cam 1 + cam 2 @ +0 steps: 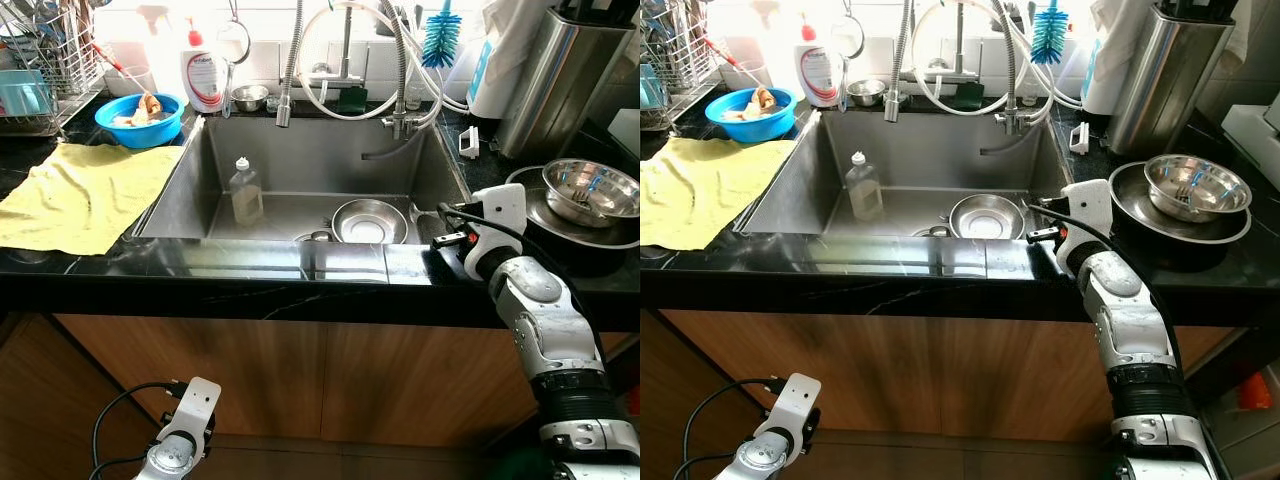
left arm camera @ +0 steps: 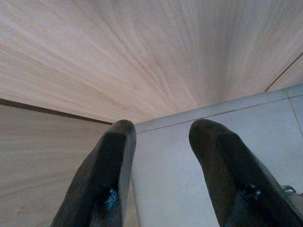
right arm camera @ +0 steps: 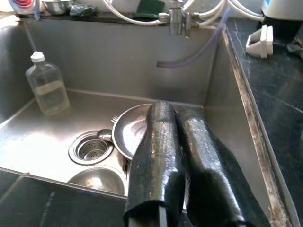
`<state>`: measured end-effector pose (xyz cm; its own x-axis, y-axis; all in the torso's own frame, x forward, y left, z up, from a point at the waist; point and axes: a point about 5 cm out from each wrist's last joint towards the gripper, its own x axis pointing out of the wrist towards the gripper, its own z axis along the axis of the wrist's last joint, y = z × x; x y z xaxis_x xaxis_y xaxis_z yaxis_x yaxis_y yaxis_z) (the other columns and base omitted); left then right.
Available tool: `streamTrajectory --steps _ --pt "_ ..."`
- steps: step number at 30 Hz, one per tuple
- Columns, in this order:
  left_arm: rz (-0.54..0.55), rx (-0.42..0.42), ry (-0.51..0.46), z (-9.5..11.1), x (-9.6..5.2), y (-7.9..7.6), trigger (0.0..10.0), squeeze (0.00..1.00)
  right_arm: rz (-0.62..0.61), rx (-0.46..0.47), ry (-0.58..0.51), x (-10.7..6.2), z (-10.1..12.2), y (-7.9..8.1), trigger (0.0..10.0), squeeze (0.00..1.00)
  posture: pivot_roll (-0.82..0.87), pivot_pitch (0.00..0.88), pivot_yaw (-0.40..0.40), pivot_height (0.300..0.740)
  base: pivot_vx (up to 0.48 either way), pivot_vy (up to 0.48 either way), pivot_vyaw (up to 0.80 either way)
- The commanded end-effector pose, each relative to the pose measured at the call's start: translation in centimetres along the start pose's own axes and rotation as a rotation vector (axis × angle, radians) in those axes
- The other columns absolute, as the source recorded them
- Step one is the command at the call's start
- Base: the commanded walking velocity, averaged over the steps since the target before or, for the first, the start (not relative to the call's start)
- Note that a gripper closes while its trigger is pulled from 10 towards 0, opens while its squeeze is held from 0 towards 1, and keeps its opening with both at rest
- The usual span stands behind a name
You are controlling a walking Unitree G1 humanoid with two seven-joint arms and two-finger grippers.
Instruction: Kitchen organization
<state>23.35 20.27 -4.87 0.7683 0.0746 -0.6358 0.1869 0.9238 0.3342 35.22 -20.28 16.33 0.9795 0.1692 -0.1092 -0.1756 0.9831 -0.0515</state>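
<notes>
Right wrist view: sink (image 3: 236, 94) not cleared; little seems done.
Right gripper (image 3: 177, 137) pressed together, empty, above bowl (image 3: 128, 135); bottle (image 3: 46, 87) remains; left gripper (image 2: 161, 142) spread, idle.

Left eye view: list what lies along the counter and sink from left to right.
Yellow cloth → blue plastic bowl → clear soap bottle standing in the sink → round steel bowl on the sink floor → right gripper at the sink's right edge → steel bowl stacked on a dark pan.
</notes>
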Motion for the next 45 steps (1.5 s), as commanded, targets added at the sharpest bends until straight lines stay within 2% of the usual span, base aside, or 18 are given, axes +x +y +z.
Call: streamTrajectory --steps 1,6,7,8,9,26,27,29,30,32,35,37,42,44,45 --pt "-0.009 0.011 0.029 -0.7 -0.2 0.0 10.0 0.00 -0.046 0.026 0.004 0.2 0.0 -0.6 10.0 0.00 -0.03 0.000 0.008 0.740 0.000 0.000 0.00" --pt "-0.011 0.014 0.029 -0.7 -0.2 0.0 10.0 0.00 -0.070 0.049 0.017 0.3 -0.4 -0.8 10.0 0.00 -0.03 0.000 0.010 0.740 0.000 0.000 0.00" --pt "-0.011 0.015 0.029 -0.7 -0.2 0.0 10.0 0.00 -0.079 0.050 0.014 0.3 -0.4 -0.8 10.0 0.05 -0.03 0.000 0.010 0.740 0.000 0.000 0.00" --pt "-0.011 0.015 0.029 -0.7 -0.2 0.0 10.0 0.00 -0.085 0.058 0.013 0.3 -0.4 -0.9 10.0 0.29 -0.03 0.000 0.011 0.740 0.000 0.000 0.00" --pt "-0.011 0.016 0.029 -0.7 -0.2 0.0 10.0 0.00 -0.090 0.069 0.012 0.3 -0.5 -1.0 10.0 1.00 -0.03 0.000 0.011 0.740 0.000 0.000 0.00" --pt "-0.015 0.014 0.028 -0.6 -0.1 -0.1 10.0 0.00 -0.128 0.091 -0.003 0.3 -0.2 -1.3 10.0 1.00 -0.03 0.000 0.012 0.740 0.000 0.000 0.00" --pt "-0.015 0.014 0.029 -0.7 -0.2 -0.2 10.0 0.00 -0.136 0.082 -0.007 0.3 -0.1 -1.3 10.0 0.94 -0.03 0.000 0.012 0.740 0.000 0.000 0.00" --pt "-0.014 0.014 0.029 -0.6 -0.1 -0.2 10.0 0.00 -0.153 0.038 -0.040 0.2 0.3 -1.4 10.0 0.94 -0.04 0.000 0.012 0.740 0.000 0.000 0.00" --pt "-0.014 0.014 0.029 -0.6 -0.1 -0.1 10.0 0.00 -0.189 -0.011 -0.058 0.1 0.8 -1.5 10.0 0.00 -0.04 0.000 0.012 0.740 0.000 0.000 0.00" --pt "-0.013 0.014 0.029 -0.6 -0.1 -0.2 10.0 0.00 -0.282 -0.127 -0.142 -0.2 2.4 -1.6 10.0 0.00 -0.04 0.000 0.012 0.740 0.000 0.000 0.00" --pt "-0.013 0.014 0.028 -0.6 -0.1 -0.2 10.0 0.00 -0.337 -0.155 -0.205 -0.7 3.4 -1.7 10.0 0.00 -0.04 0.000 0.013 0.740 0.000 0.000 0.00" --pt "-0.013 0.013 0.028 -0.6 -0.1 -0.2 10.0 0.00 -0.411 -0.183 -0.268 -1.7 4.4 -2.1 10.0 0.00 -0.04 0.000 0.014 0.740 0.000 0.000 0.00" --pt "-0.014 0.015 0.028 -0.6 -0.2 -0.2 10.0 0.00 -0.534 -0.188 -0.331 -3.3 4.9 -2.8 10.0 0.00 -0.05 0.000 0.013 0.740 0.000 0.000 0.00" --pt "-0.015 0.015 0.028 -0.6 -0.2 -0.3 10.0 0.00 -0.626 -0.160 -0.361 -4.8 4.6 -3.3 10.0 0.00 -0.05 0.000 0.014 0.740 0.000 0.000 0.00" --pt "-0.015 0.015 0.029 -0.7 -0.2 -0.3 10.0 0.00 -0.655 -0.144 -0.379 -5.5 4.4 -3.6 10.0 0.55 -0.05 0.000 0.014 0.740 0.000 0.000 0.00"
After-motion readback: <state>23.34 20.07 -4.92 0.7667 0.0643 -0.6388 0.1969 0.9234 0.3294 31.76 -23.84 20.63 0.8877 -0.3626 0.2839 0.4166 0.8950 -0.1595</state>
